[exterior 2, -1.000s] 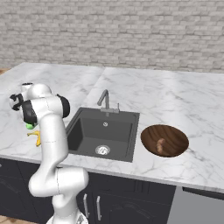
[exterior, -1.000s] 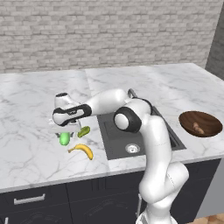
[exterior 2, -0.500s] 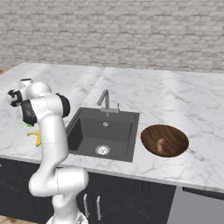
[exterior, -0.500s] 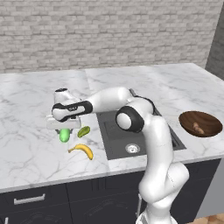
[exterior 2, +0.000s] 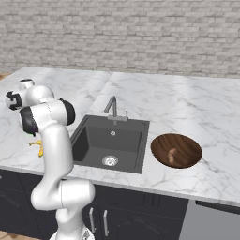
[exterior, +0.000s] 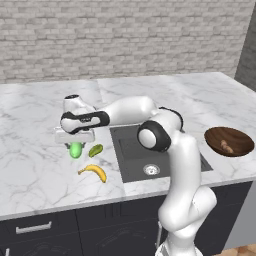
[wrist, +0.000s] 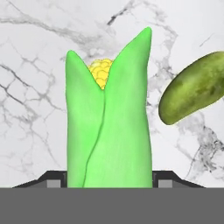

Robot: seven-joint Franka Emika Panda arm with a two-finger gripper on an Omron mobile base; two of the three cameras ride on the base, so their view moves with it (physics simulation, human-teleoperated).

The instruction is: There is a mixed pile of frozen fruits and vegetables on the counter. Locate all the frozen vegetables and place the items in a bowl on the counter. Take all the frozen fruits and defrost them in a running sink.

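A bright green corn cob (exterior: 75, 150), one of the frozen vegetables, hangs just above the counter (exterior: 35, 165) with my gripper (exterior: 75, 144) shut on it. In the hand view the cob (wrist: 109, 122) stands between my two fingertips, yellow kernels showing at its top. The olive-green oval fruit (exterior: 95, 150) lies right beside it on the marble (wrist: 194, 87). A yellow banana (exterior: 94, 171) lies nearer the front edge. The wooden bowl (exterior: 212, 135) sits right of the sink (exterior: 135, 160) and holds a brown potato-like piece (exterior: 226, 146).
The dark sink basin (exterior 2: 110, 140) has a grey faucet (exterior 2: 112, 107) behind it, and no water is seen running. The bowl (exterior 2: 187, 140) stands to its right, about an arm's reach from the pile. A brick wall backs the counter.
The jaws have closed on the corn cob, and the hand has risen a little with the cob in it. The banana and the olive oval have not moved.
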